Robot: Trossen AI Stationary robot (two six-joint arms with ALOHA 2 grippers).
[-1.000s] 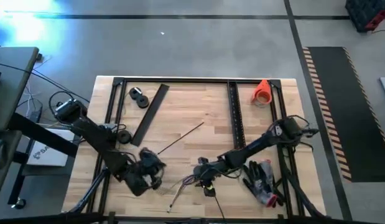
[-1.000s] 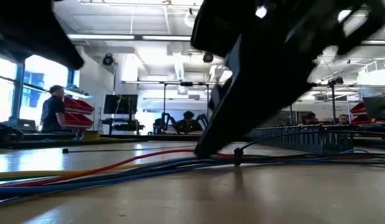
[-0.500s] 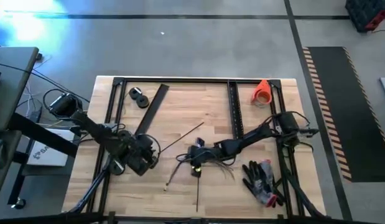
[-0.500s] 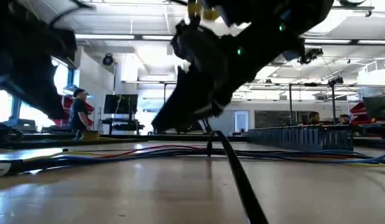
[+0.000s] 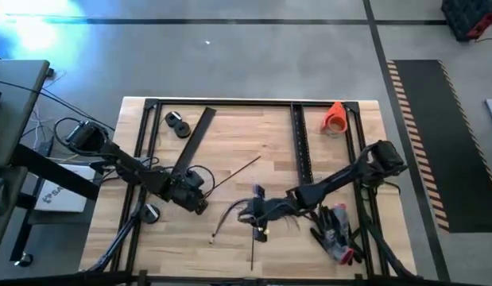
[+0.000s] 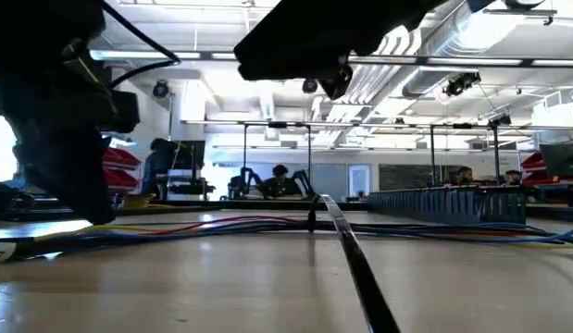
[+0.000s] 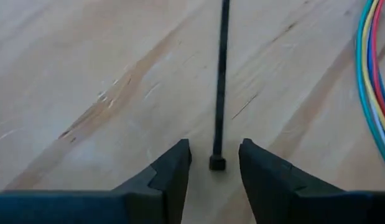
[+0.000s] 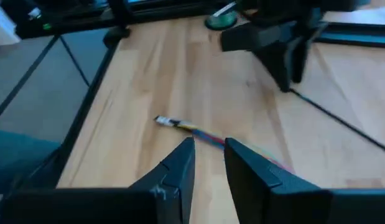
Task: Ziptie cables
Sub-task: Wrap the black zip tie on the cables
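Blue, yellow and red cables, black ziptie, seemingly pale wooden table.

Counter carries everything. Left gripper left of centre, head of ziptie between its fingers; ziptie runs from there toward counter middle. Cables lie near front centre, just right of left gripper. Right gripper over cables, fingers slightly parted, cable end beyond its tips. Second ziptie in front of it. Glove at front right. Cone at back right. Strip and rolls at back left.
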